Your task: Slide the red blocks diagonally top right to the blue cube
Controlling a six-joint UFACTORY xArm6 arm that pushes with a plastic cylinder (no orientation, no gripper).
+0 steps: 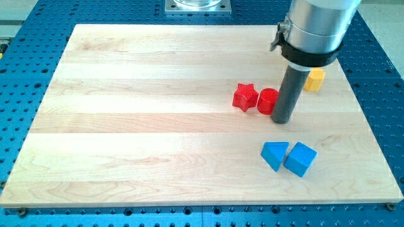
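While tip (281, 120) touches red cylinder (267, 101) beside red star (245, 96), no pincer fitted; repositioning reqd, blue cube (300, 158) sits below-right.

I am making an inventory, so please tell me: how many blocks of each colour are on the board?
Red: 2, the red star and the red cylinder
Blue: 2, the blue triangle and the blue cube
Yellow: 1, the yellow block
Total: 5

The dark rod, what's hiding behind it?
Behind the rod, whose tip sits at the red cylinder's right, a yellow block peeks out. Its left part and the cylinder's right edge are covered.
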